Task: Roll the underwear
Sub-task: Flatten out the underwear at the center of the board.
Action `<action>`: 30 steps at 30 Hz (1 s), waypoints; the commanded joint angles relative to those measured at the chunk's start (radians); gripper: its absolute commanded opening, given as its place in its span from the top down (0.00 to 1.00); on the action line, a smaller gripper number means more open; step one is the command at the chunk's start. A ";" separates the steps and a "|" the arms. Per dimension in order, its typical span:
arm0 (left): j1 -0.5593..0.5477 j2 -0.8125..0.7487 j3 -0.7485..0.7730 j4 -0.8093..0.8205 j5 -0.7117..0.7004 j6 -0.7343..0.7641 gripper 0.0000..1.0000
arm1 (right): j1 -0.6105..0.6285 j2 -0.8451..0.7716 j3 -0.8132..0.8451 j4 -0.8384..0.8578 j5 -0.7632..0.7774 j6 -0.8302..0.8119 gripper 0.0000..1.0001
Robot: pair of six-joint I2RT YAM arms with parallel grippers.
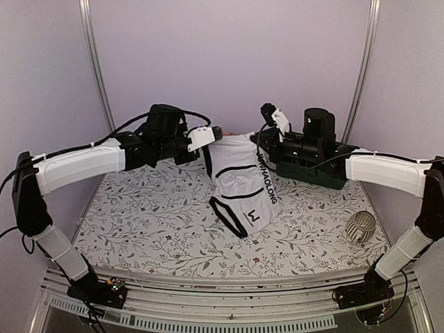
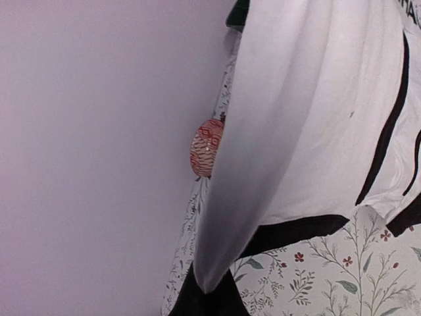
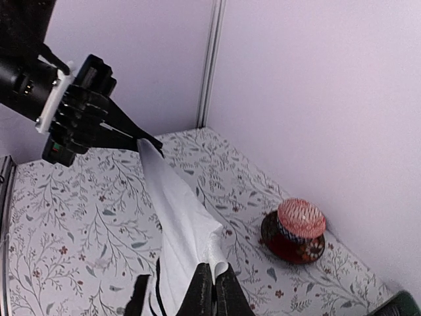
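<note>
The white underwear, with black trim and lettering, hangs stretched between my two grippers above the middle of the floral table; its lower end touches the cloth. My left gripper is shut on its upper left corner. The left wrist view shows the cloth pinched at the gripper. My right gripper is shut on the upper right corner, and its wrist view shows white cloth pinched at the gripper. The left gripper also shows there.
A dark green box sits behind the right gripper. A ribbed silver cup lies at the right front. A red patterned lidded pot on a dark saucer stands by the back wall, also seen in the left wrist view.
</note>
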 commanded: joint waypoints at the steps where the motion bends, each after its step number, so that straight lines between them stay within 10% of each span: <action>1: -0.004 -0.079 0.061 0.033 -0.059 0.052 1.00 | 0.021 -0.041 0.081 0.027 0.074 0.042 0.98; 11: 0.023 -0.070 0.048 -0.055 -0.083 0.139 1.00 | 0.036 0.142 0.276 -0.083 0.018 0.047 0.98; 30: -0.210 -0.633 -0.236 -0.152 -0.056 0.078 1.00 | 0.374 -0.213 -0.029 0.039 0.109 0.063 0.98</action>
